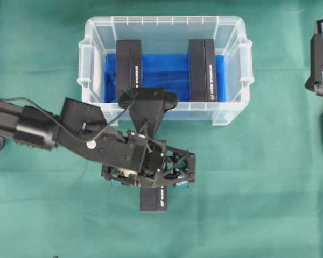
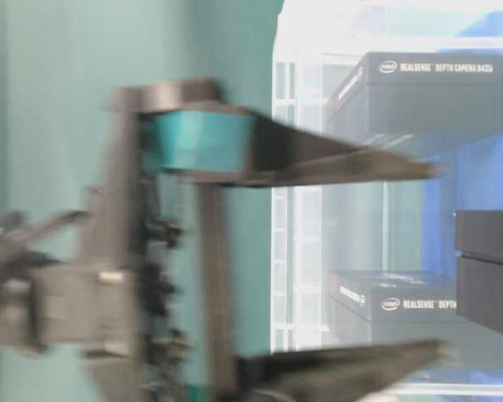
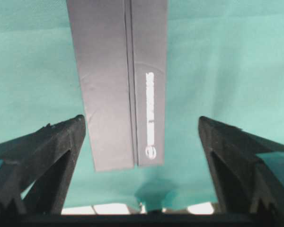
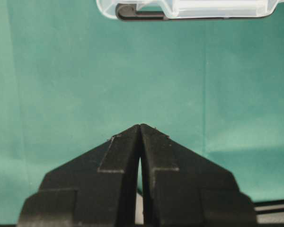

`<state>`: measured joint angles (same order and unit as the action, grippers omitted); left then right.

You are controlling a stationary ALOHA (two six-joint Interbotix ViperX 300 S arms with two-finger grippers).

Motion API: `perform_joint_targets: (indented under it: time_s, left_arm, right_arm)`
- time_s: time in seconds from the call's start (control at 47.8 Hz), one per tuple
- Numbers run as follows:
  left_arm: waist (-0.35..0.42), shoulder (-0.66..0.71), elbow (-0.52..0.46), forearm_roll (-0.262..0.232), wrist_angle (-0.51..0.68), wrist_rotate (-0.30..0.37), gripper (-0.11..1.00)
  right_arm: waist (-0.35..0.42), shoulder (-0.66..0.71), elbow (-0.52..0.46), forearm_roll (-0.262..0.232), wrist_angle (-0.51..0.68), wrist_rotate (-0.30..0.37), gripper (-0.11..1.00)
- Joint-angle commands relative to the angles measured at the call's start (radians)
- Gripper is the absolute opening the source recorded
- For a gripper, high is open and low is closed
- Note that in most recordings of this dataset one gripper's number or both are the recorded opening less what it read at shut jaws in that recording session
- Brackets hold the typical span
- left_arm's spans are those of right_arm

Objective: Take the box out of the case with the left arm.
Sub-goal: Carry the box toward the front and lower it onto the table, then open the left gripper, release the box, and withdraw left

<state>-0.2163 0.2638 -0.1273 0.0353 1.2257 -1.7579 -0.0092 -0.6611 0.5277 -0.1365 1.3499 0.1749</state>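
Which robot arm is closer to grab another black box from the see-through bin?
The left. Its open gripper hangs beside the case; the right gripper is shut, off at the far edge.

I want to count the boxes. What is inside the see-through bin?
Inside the case, two black boxes stand on a blue sheet. The left arm covers the near-left corner.

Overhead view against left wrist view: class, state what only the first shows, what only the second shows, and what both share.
Only overhead: the clear case with blue lining, two black boxes standing inside it, and the left arm.

Only left wrist: bare cloth between each finger and the box.

Both: the left gripper, open, over a black box lying on the green cloth outside the case.
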Motion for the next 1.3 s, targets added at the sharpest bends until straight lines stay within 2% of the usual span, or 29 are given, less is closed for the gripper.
perform_joint_targets:
  time_s: [0.0, 0.147, 0.314, 0.775, 0.984, 1.277]
  left_arm:
    - [0.017, -0.038, -0.078, 0.0, 0.055, 0.029, 0.93]
    - [0.037, -0.034, -0.175, 0.0, 0.141, 0.067, 0.93]
    - [0.046, -0.034, -0.25, 0.0, 0.21, 0.072, 0.93]
    - [0.043, -0.035, -0.258, 0.0, 0.227, 0.071, 0.93]
    - [0.028, -0.074, -0.213, 0.0, 0.242, 0.071, 0.93]
    - [-0.005, -0.241, -0.014, 0.0, 0.25, 0.055, 0.93]
  right_arm:
    - [0.0, 0.0, -0.012, -0.002, -0.002, 0.0, 0.03]
    - [0.0, 0.0, -0.011, -0.002, -0.002, 0.0, 0.03]
    - [0.0, 0.0, -0.012, -0.002, -0.002, 0.0, 0.03]
    - [0.0, 0.002, -0.012, -0.002, -0.002, 0.0, 0.03]
    - [0.0, 0.0, -0.011, -0.002, -0.002, 0.0, 0.03]
    - [0.0, 0.0, -0.009, -0.002, -0.002, -0.002, 0.03]
